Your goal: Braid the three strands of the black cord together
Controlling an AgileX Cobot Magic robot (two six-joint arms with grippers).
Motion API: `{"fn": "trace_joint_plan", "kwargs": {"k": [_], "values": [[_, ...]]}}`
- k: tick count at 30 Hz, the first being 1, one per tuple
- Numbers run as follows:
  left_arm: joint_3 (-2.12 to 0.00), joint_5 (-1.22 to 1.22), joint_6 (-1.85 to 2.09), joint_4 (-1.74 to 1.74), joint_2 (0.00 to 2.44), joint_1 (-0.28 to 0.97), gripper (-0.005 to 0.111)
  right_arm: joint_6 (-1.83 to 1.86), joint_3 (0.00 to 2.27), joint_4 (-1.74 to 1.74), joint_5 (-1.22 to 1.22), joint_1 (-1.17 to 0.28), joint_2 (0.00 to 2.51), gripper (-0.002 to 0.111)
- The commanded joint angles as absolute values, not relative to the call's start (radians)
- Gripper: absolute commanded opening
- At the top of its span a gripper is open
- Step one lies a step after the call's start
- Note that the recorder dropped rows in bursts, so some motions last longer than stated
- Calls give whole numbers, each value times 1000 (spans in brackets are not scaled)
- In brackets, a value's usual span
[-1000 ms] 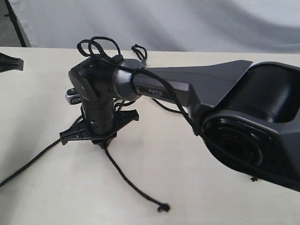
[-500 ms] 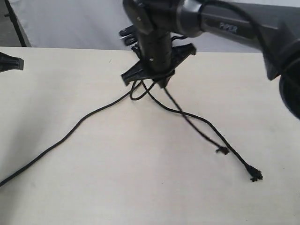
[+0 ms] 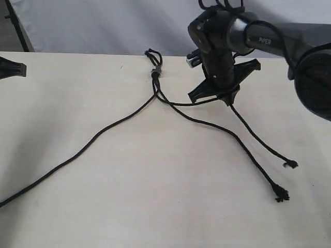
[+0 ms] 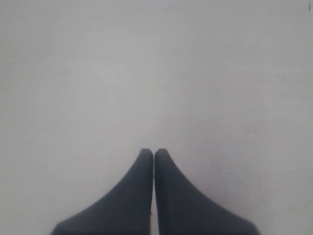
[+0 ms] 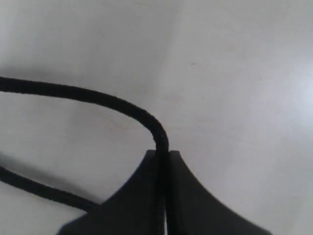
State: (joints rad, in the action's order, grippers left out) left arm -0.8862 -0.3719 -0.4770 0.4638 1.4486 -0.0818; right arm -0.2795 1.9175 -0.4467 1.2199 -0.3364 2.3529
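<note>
Right tool [image 3: 226,99] is pinching one strand [image 3: 256,135] of the black cord [image 3: 156,72] just above the desk [image 3: 67,98]; the other two strands [image 3: 103,132] are lying spread on it. Left tool [image 4: 154,153] is hovering closed, holding nothing.

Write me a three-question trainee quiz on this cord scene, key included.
1. True or false: the left pincer is shut with nothing between its fingers.
2. What does the right pincer grip? A) two strands B) one strand C) nothing
3. Fill in: of the three strands, ___ show frayed tips lying on the table; the third runs out of the exterior view.
Key: 1 true; 2 B; 3 two.
</note>
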Motion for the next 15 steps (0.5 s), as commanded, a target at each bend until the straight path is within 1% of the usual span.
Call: {"fn": "trace_joint_plan", "kwargs": {"k": [1, 4, 10, 15], "values": [[-879, -363, -473, 456, 1438, -83, 1, -230, 1918, -379, 1221, -332, 2399, -1], [-879, -363, -473, 456, 1438, -83, 1, -190, 1918, -312, 1221, -332, 2418, -1], [-879, -355, -473, 456, 1438, -83, 1, -65, 1918, -60, 1221, -341, 2425, -1], [-879, -348, -473, 456, 1438, -83, 1, 71, 1878, 158, 1221, -424, 2418, -1]]}}
